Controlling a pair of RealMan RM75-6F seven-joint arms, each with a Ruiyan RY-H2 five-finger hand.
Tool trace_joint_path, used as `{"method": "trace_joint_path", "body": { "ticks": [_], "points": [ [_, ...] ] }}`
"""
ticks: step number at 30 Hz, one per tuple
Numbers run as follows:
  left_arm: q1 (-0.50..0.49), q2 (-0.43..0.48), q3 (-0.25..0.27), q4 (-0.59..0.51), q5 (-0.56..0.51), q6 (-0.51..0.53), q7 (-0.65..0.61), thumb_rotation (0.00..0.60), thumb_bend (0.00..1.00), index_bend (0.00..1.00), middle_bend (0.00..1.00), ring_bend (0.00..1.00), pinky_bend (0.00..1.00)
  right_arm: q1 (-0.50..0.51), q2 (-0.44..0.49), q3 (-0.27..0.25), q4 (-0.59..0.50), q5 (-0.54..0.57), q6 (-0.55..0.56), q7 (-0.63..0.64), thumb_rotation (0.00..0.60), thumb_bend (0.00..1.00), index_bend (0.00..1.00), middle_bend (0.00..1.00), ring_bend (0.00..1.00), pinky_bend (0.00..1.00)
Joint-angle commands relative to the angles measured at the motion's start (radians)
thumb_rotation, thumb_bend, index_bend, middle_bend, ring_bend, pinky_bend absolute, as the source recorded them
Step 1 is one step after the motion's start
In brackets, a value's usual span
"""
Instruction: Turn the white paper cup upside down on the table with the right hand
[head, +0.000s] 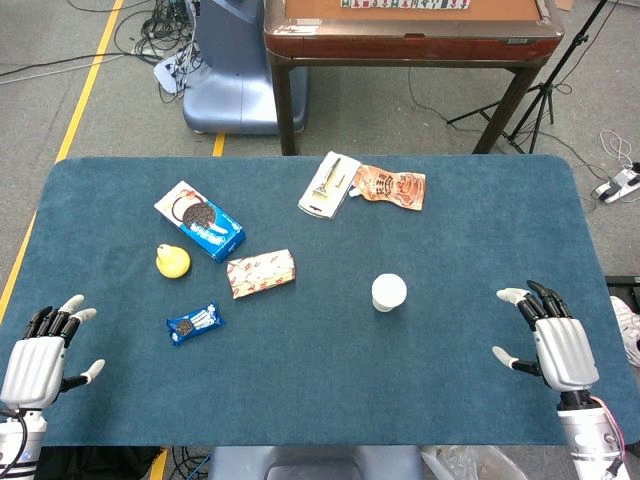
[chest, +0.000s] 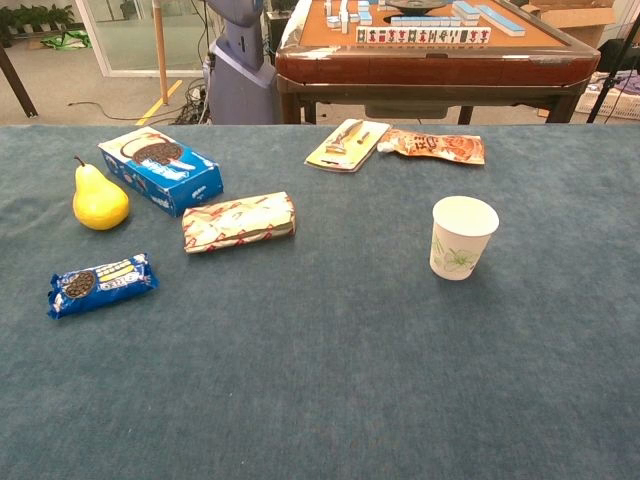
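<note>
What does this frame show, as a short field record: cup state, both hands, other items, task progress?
cup: white paper cup upright, mouth up, standing alone on the table
right hand: open, fingers spread, apart from the cup, holding nothing
left hand: open, at the table's near left edge
other items: pear, cookie box, small cookie pack, wrapped snack, orange pouch, carded tool
progress: cup not yet touched or turned

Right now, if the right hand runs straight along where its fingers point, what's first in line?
Probably nothing: the right hand points up-table, passing right of the white paper cup over bare blue tabletop. Depth is unclear.
</note>
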Motion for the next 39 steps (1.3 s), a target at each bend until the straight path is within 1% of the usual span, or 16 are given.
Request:
{"method": "trace_joint_path", "body": {
  "ticks": [1, 8, 12, 15, 18, 21, 26, 33, 39],
  "points": [
    [0.000, 0.000, 0.001, 0.001, 0.000, -0.002, 0.000, 0.600, 0.15, 0.24, 0.13, 0.16, 0.08, 0.000, 0.001, -0.001, -0.003, -0.002, 0.001, -0.002, 0.600, 0.05, 0.27, 0.26, 0.10, 0.14],
    [-0.001, 0.001, 0.003, 0.003, 0.004, -0.001, -0.003, 0.600, 0.15, 0.24, 0.13, 0.16, 0.08, 0.004, -0.002, 0.012, -0.012, -0.002, 0.008, -0.005, 0.600, 0.05, 0.27, 0.26, 0.10, 0.14],
    [0.001, 0.005, 0.003, 0.002, 0.006, 0.003, -0.007, 0.600, 0.15, 0.25, 0.13, 0.16, 0.08, 0.027, -0.001, 0.024, -0.030, 0.018, -0.027, -0.027, 0.600, 0.05, 0.27, 0.26, 0.10, 0.14],
    [0.005, 0.005, 0.005, 0.000, 0.009, 0.009, -0.014, 0.600, 0.15, 0.25, 0.13, 0.16, 0.08, 0.063, -0.001, 0.042, -0.043, 0.044, -0.077, -0.053, 0.600, 0.05, 0.27, 0.26, 0.10, 0.14],
    [0.008, 0.007, 0.007, -0.001, 0.013, 0.015, -0.016, 0.600, 0.15, 0.26, 0.13, 0.16, 0.08, 0.108, -0.004, 0.059, -0.057, 0.068, -0.138, -0.090, 0.600, 0.05, 0.27, 0.22, 0.10, 0.14],
    [0.011, 0.011, 0.010, -0.004, 0.017, 0.017, -0.017, 0.600, 0.15, 0.27, 0.13, 0.16, 0.08, 0.155, -0.010, 0.077, -0.064, 0.107, -0.205, -0.123, 0.600, 0.05, 0.27, 0.17, 0.06, 0.12],
    [0.016, 0.016, 0.015, -0.013, 0.023, 0.023, -0.014, 0.600, 0.15, 0.30, 0.13, 0.16, 0.08, 0.255, -0.040, 0.114, -0.057, 0.202, -0.334, -0.198, 0.600, 0.05, 0.25, 0.13, 0.02, 0.10],
    [0.022, 0.025, 0.019, -0.021, 0.025, 0.029, -0.009, 0.600, 0.15, 0.31, 0.13, 0.16, 0.08, 0.390, -0.111, 0.154, 0.008, 0.336, -0.471, -0.281, 0.600, 0.05, 0.25, 0.11, 0.00, 0.08],
    [0.022, 0.028, 0.021, -0.025, 0.018, 0.019, -0.002, 0.600, 0.15, 0.33, 0.13, 0.16, 0.08, 0.476, -0.167, 0.169, 0.085, 0.424, -0.547, -0.312, 0.600, 0.05, 0.24, 0.11, 0.00, 0.07]
  ]
}}
